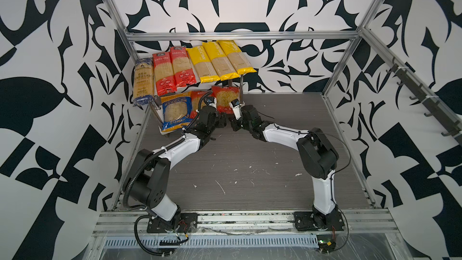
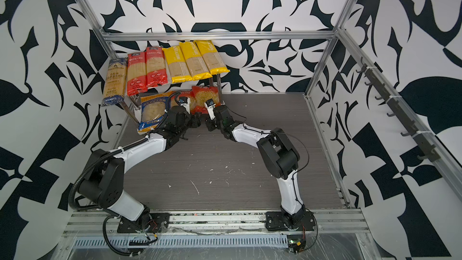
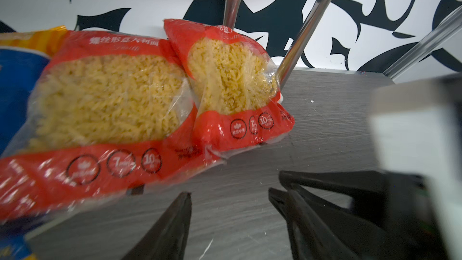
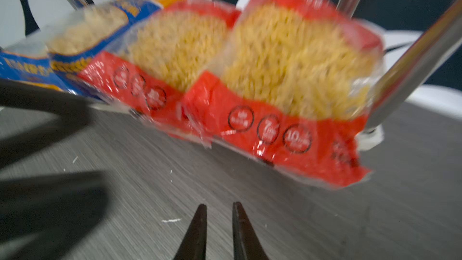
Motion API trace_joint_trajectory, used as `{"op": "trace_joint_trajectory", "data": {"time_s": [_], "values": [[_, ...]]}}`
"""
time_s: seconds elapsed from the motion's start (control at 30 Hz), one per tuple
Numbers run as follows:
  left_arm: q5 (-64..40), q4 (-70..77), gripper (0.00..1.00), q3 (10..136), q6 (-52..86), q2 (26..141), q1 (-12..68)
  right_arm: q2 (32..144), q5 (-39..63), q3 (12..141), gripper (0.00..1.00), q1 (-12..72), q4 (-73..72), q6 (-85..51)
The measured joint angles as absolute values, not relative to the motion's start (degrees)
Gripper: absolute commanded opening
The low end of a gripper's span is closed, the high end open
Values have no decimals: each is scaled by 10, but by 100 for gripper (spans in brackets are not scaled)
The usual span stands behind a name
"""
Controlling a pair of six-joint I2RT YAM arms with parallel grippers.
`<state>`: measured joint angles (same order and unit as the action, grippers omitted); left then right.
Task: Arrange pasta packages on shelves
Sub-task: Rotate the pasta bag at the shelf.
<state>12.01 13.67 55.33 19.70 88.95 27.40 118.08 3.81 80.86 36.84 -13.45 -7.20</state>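
Grey wood-grain tabletop has no loose package on it that I can see. The two-tier white rack with shiny metal posts looks fully stocked. Six long spaghetti packs in blue, red and yellow lie across its top board. A blue-orange short-pasta bag and two red windowed bags sit side by side on the lower board. I judge the arranging done, bar tidying. My left jaws stand partly open and empty, near the red bags. My right jaws are nearly closed, gripping nothing.

Likely lab, aluminium frame, patterned walls
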Motion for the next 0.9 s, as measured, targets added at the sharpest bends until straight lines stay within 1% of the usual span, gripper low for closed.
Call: {"op": "trace_joint_trajectory", "data": {"time_s": [0.3,0.4,0.57,0.63,0.73,0.9], "values": [[142,125,63,479,226,808,277,1258,39,906,23,331,-83,-76],[149,115,63,452,235,784,279,1265,26,937,23,327,-69,-65],[160,98,64,415,244,739,281,1260,18,942,24,329,-49,-56],[167,86,64,402,245,715,281,1249,19,924,24,332,-49,-56],[176,74,64,385,245,680,282,1203,20,857,25,339,-54,-57],[202,49,65,342,244,606,282,1089,13,727,25,350,-64,-68]]}}
